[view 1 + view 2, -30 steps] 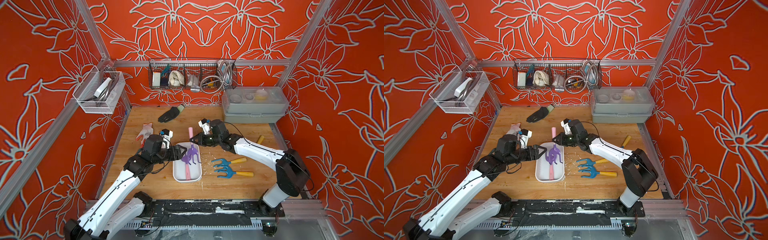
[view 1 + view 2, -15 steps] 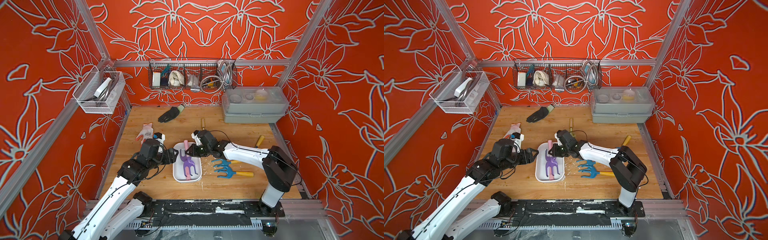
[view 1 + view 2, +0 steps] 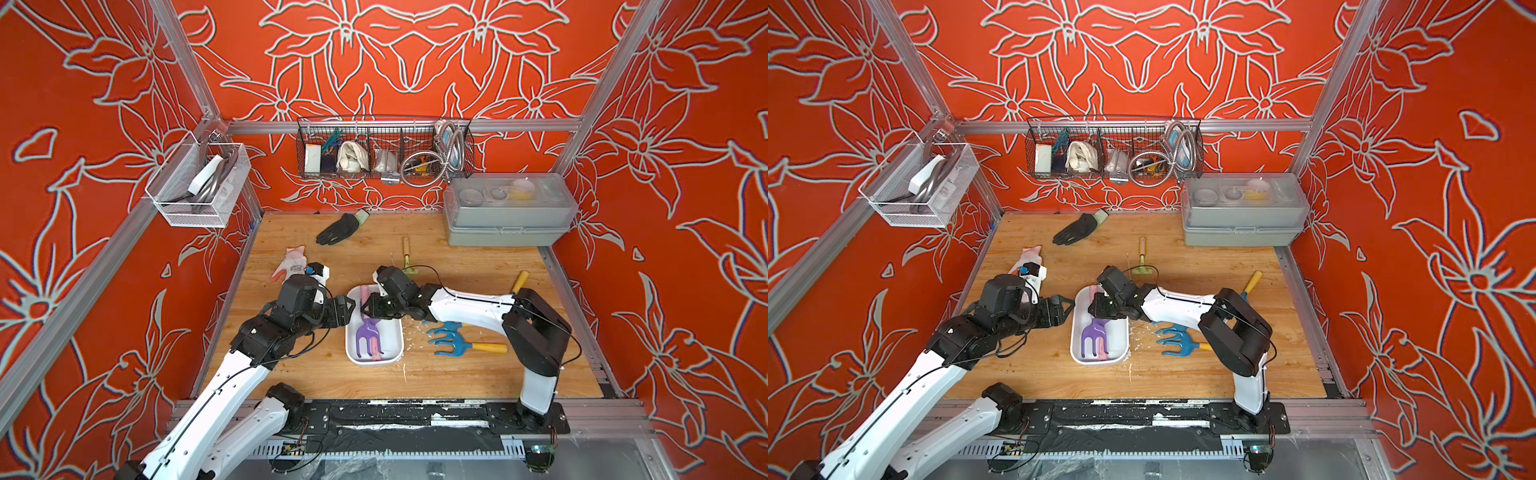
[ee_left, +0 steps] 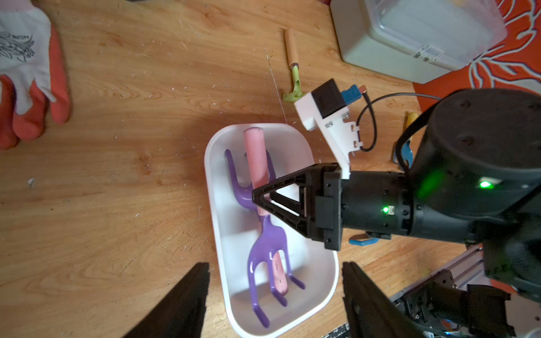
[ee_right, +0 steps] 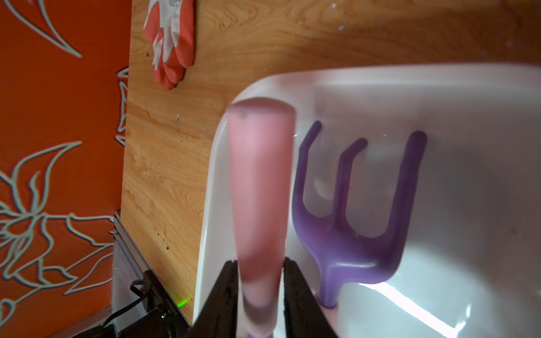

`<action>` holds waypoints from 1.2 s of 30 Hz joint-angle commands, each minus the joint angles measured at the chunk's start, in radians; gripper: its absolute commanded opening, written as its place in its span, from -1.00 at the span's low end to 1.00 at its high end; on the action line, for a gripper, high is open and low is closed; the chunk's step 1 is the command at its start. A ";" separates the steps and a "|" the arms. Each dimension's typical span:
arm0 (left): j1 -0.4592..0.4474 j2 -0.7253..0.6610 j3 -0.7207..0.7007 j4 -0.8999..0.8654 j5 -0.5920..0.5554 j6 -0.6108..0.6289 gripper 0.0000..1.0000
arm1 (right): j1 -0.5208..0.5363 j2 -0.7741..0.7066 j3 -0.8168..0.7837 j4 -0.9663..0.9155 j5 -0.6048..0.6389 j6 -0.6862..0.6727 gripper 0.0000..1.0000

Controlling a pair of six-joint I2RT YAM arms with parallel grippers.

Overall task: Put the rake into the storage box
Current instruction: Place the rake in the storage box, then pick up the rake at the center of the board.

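Rake (image 4: 268, 237) release into storage box (image 4: 317, 272)
Right end effector (image 5: 260, 263) flanks the pink handle (image 5: 260, 181), pinching or loose I cannot tell; rake lies in the storage box beneath it. Spread fully, rise straight, sparing the second rake (image 5: 351, 243) alongside.

No word, number or brand can be read in any view. The white and orange glove (image 4: 27, 68) lying on the bench (image 4: 123, 210) has a black printed drawing on its white back. Beside the drawing is what looks like a short line of small lettering, too blurred in the left wrist view to make out. In a top view, a pale pack (image 3: 946, 192) inside the white mesh basket (image 3: 909, 217) on the side wall carries a label of tiny dark marks, too small to read
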 commanded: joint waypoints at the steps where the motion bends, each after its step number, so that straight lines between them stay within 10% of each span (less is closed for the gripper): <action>1: 0.014 0.050 0.090 -0.030 0.033 0.069 0.48 | 0.007 -0.009 0.040 -0.048 0.037 -0.027 -0.14; 14: 0.098 0.323 0.339 0.036 0.223 0.130 0.50 | -0.020 -0.184 0.174 -0.379 0.419 -0.412 0.00; 20: 0.184 0.430 0.363 0.082 0.381 0.144 0.49 | -0.173 -0.148 0.212 -0.432 0.353 -0.485 0.00; 36: 0.248 0.483 0.174 0.323 0.582 0.037 0.35 | -0.358 0.412 0.733 -0.568 0.416 -0.625 0.06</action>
